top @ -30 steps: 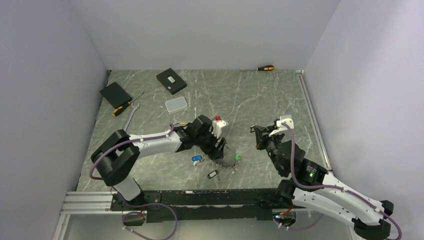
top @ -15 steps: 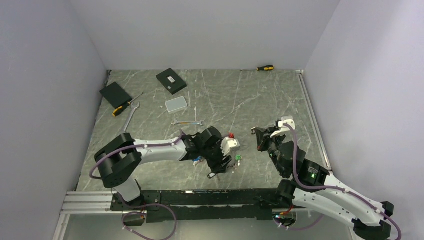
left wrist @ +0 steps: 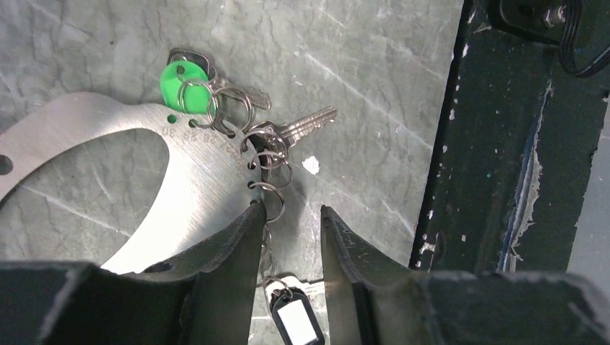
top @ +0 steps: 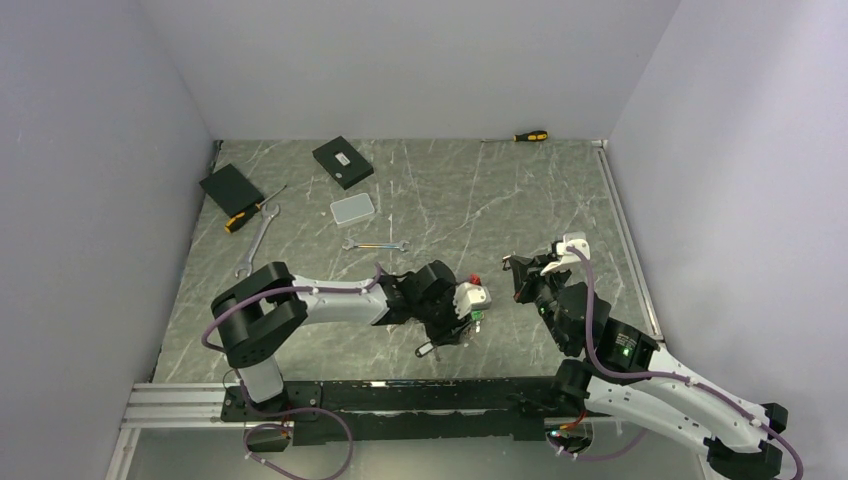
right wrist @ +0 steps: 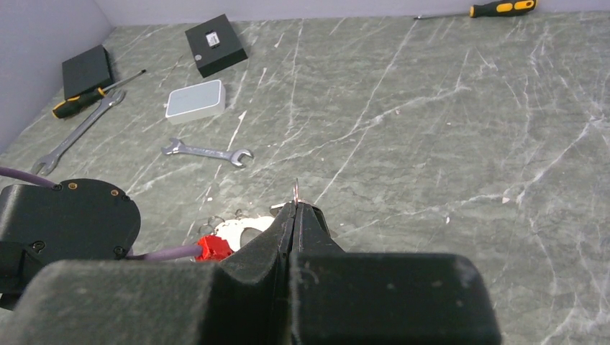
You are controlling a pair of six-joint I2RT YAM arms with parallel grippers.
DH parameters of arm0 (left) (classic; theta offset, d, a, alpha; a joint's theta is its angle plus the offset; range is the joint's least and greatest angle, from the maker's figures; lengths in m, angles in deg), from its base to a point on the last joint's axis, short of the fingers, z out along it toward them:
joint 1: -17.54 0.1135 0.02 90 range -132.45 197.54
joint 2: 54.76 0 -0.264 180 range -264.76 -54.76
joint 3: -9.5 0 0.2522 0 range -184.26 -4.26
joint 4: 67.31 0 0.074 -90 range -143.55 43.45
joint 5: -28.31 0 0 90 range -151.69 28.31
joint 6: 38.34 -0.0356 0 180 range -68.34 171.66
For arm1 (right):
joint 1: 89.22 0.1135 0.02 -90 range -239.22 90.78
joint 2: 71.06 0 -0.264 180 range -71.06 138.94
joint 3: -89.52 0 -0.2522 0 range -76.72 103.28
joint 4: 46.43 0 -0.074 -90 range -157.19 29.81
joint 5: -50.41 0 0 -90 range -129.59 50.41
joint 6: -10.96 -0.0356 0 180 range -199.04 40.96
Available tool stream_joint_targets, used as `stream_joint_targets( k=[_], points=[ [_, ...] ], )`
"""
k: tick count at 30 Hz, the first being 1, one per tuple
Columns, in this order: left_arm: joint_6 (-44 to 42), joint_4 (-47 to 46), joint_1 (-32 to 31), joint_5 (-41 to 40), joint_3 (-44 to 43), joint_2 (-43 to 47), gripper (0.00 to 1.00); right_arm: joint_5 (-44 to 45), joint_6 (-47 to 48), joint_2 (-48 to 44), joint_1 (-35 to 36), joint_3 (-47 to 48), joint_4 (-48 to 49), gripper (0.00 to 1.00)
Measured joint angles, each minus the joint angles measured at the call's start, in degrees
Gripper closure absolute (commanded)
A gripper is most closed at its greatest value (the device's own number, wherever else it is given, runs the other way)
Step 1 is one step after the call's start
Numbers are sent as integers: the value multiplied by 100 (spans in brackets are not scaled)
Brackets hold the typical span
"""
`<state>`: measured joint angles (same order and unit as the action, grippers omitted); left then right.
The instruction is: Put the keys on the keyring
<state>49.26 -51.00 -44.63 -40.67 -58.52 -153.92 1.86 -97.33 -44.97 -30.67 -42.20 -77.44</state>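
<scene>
The keyring (left wrist: 180,180) is a flat silver crescent plate with edge holes, fringed with small split rings. On them hang keys: one with a green tag (left wrist: 180,75), a bare silver key (left wrist: 306,123) and one with a black-and-white tag (left wrist: 298,320). My left gripper (left wrist: 290,215) is open, low over the table, its jaws either side of the rings at the plate's edge. In the top view it (top: 455,325) sits between the green tag (top: 477,316) and the black tag (top: 425,349). My right gripper (right wrist: 296,205) is shut on a thin metal sliver (right wrist: 296,188), raised to the right (top: 516,272).
A small wrench (top: 376,245), a long wrench (top: 257,240), a white box (top: 352,208), two black boxes (top: 342,161) (top: 231,187) and two screwdrivers (top: 250,212) (top: 530,136) lie farther back. The dark rail (left wrist: 503,144) runs close beside the left gripper.
My left gripper has moved nearer and to the right, down onto the keyring beside the rail; the blue-tagged key is now hidden under the arm. The right arm has barely moved.
</scene>
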Motion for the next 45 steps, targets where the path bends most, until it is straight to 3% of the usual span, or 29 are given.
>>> stream_joint_targets(
  k=[16, 24, 27, 37, 45],
  points=[
    [-48, -79, -269, -428, -286, -334, 68, 0, 0, -2, 0, 0, -35, 100],
    [-61, 2, -413, -907, -350, -345, 86, 0, -2, -20, 0, 0, -35, 100],
    [-63, 55, -490, -1108, -365, -345, 100, 0, -2, -17, 0, 0, -37, 100],
    [37, 216, -599, -1508, -474, -345, 100, 0, -22, -17, 0, 0, -37, 100],
    [710, 859, -308, -1526, -1075, -330, 100, 0, -20, -17, 0, 0, -46, 100]
  ],
)
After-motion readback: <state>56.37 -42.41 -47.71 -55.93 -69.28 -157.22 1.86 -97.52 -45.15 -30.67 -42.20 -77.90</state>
